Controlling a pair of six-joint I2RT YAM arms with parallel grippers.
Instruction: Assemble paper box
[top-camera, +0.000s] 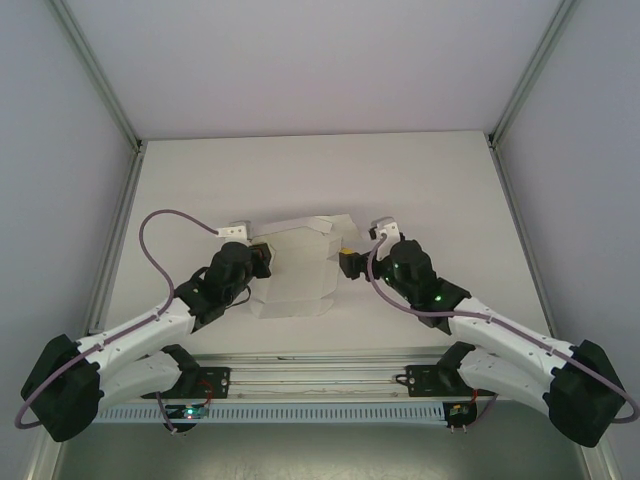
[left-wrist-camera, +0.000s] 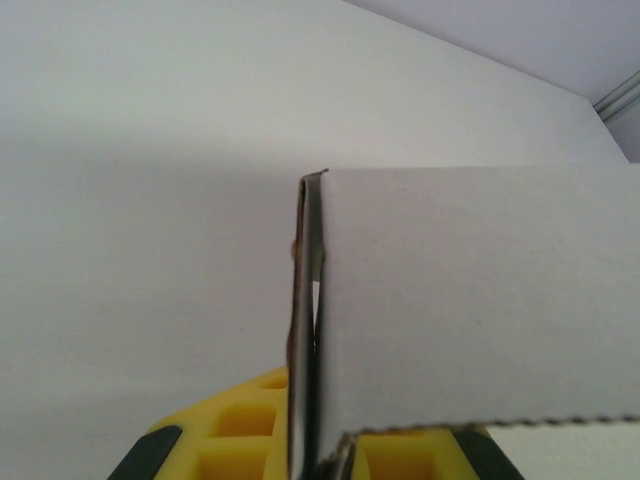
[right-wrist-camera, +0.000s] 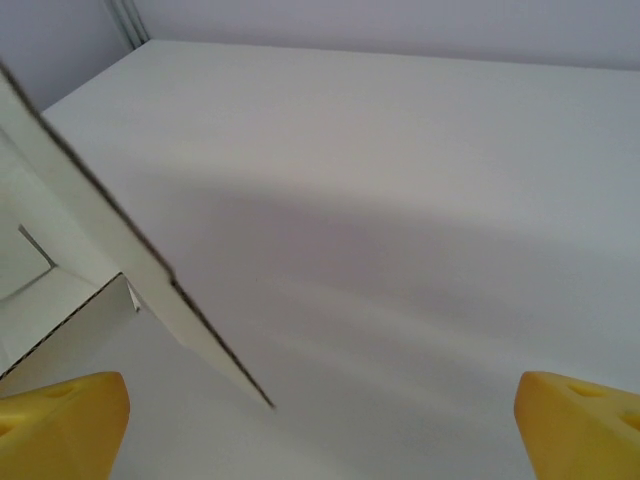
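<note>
thin white card paper box (left-wrist-camera: 480, 290) matt, smooth; yellow plastic finger pads (right-wrist-camera: 575, 425) smooth, slight sheen; white tabletop (right-wrist-camera: 420, 180) matt

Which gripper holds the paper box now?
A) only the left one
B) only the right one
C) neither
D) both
A: the left gripper is shut on an edge of the paper box, while the right gripper stands wide open beside it.

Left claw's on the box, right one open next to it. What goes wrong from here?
1. The left claw is shut on one thin edge of the paper box; a pull may slip or crease it.
2. The right claw is open, a flap edge near one fingertip; advancing could buckle that flap.
</note>
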